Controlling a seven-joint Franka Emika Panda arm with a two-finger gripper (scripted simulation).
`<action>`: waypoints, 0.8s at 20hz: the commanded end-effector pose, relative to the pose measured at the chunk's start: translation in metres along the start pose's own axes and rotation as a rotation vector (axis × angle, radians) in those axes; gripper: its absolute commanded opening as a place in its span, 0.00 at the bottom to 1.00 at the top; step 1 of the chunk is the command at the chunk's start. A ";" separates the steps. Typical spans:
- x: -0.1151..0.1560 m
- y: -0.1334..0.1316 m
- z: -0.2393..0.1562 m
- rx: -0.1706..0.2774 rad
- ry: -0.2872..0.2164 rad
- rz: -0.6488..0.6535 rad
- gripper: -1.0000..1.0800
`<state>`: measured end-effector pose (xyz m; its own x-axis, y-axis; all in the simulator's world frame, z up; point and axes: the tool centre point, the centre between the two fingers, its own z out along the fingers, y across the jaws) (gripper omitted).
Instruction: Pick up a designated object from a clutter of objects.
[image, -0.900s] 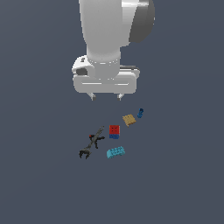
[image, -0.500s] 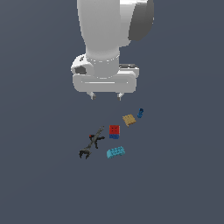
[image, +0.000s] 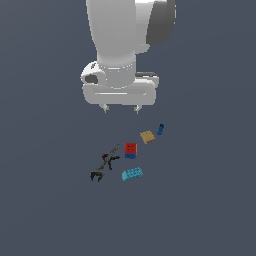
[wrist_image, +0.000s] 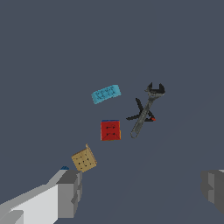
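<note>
Here, across the exterior view from its left to its right, the clutter is seen spread on the plain grey-blue floor (image: 210, 210). Furthest to the exterior view's left a black-grey wrench is laid at a slant across a black tool with a red tip, the wrench's forked end nearest the camera. Beside it, a light-cyan curved studded brick (image: 132, 173) is set flat, and just above that in the picture a red-over-blue cube (image: 130, 150) is stood with its red studded face up. Further right a tan studded plate (image: 147, 136) is found, and just beside it, at the exterior view's far right of the group, the tiny dark-blue piece (image: 160, 129) is placed, apart from the plate by a narrow gap. The gripper (image: 120, 108) is held well above the objects, nothing is gripped, and its two fingers are spread wide apart. In the wrist view the two tools, the brick (wrist_image: 106, 93), the cube (wrist_image: 110, 130) and the plate (wrist_image: 84, 159) are shown clearly between the parted fingers (wrist_image: 70, 192); the dark-blue piece (wrist_image: 64, 168) is almost wholly hidden behind one finger, so only what appears to be a small blue sliver of it is made out.
</note>
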<state>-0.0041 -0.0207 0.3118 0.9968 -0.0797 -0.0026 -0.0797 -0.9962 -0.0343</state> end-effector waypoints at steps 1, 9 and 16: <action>0.000 -0.003 0.003 -0.001 0.000 0.005 0.96; -0.005 -0.023 0.028 -0.013 -0.001 0.046 0.96; -0.018 -0.056 0.068 -0.029 0.001 0.110 0.96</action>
<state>-0.0148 0.0303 0.2552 0.9848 -0.1736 -0.0045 -0.1736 -0.9848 -0.0085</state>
